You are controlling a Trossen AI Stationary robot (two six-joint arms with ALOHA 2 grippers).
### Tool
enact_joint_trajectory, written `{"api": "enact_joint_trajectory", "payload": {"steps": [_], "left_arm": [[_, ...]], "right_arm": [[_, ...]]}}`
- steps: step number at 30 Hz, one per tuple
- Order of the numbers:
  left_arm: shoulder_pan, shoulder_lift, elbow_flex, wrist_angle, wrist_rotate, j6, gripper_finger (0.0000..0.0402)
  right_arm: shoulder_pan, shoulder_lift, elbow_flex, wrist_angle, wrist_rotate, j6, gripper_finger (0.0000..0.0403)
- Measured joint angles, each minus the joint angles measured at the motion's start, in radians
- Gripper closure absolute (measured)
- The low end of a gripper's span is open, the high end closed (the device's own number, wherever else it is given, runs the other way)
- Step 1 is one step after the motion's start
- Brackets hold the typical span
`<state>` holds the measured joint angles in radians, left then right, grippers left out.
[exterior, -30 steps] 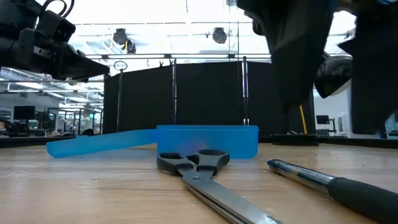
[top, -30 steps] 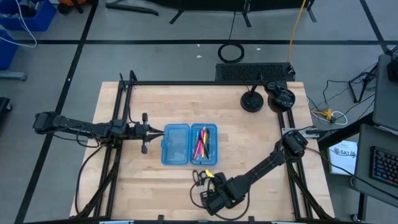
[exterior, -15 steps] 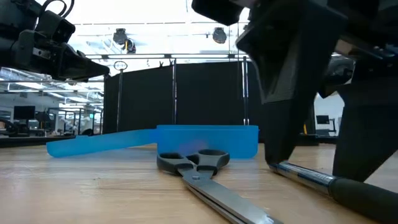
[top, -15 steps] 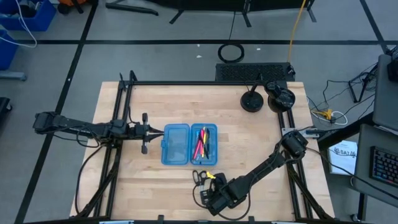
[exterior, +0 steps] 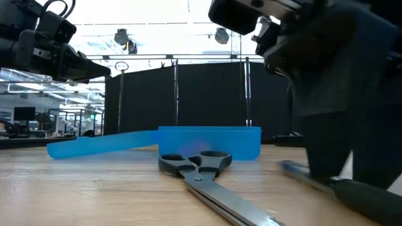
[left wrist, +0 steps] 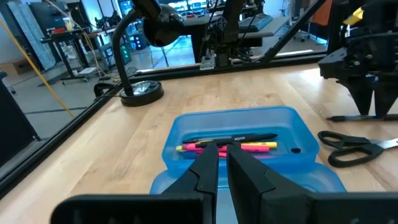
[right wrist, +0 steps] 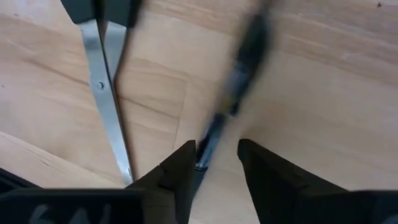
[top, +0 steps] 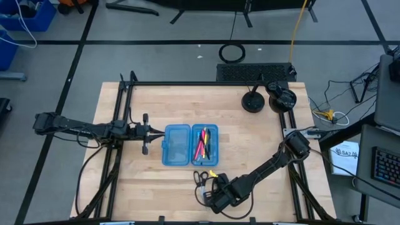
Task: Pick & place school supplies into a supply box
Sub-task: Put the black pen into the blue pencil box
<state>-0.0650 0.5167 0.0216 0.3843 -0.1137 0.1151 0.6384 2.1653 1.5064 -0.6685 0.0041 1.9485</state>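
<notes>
Blue and translucent, the supply box [top: 189,145] lies open near the middle of the wooden surface [top: 250,140], its right half already holding pink, red, yellow and black pens [top: 204,143], its left half bare. Two supplies remain outside, at about six o'clock from the box: the scissors [exterior: 204,174] and, just beside them on their right, a dark pen [right wrist: 231,93]. The step in hand is picking up that pen. The right gripper [top: 215,189] is down at the surface over it, its jaws spread with the pen's lower end between them but nearer one finger than the other; I judge they are not yet pinching it. The next move calls for pressing the jaws together squarely on the barrel, without nudging the scissors, then lifting and carrying it toward twelve o'clock to the box's right half. At nine o'clock from the box, the left gripper [left wrist: 222,167] waits above the surface, jaws nearly together and holding nothing.
</notes>
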Motion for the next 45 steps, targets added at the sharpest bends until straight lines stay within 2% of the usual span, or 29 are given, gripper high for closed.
{"api": "enact_joint_trajectory", "payload": {"steps": [10,17,24,28,35,45], "left_arm": [[0.0,0.0,0.0,-0.015,0.0,-0.047,0.0364],[0.0,0.0,0.0,-0.017,0.0,-0.049,0.0364],[0.0,0.0,0.0,-0.017,0.0,-0.049,0.0364],[0.0,0.0,0.0,-0.017,0.0,-0.053,0.0364],[0.0,0.0,0.0,-0.018,0.0,-0.067,0.0364],[0.0,0.0,0.0,-0.018,0.0,-0.068,0.0364]], "right_arm": [[-0.011,0.0,-0.041,-0.027,-0.078,-0.116,0.0319],[-0.011,-0.001,-0.041,-0.061,-0.11,-0.285,0.0341],[-0.009,-0.002,-0.041,-0.102,-0.129,-0.491,0.0347],[-0.009,-0.002,-0.041,-0.105,-0.126,-0.549,0.0347],[-0.008,-0.002,-0.044,-0.071,-0.094,-0.48,0.0345],[-0.005,-0.002,-0.044,-0.044,-0.087,-0.35,0.0288]]}}
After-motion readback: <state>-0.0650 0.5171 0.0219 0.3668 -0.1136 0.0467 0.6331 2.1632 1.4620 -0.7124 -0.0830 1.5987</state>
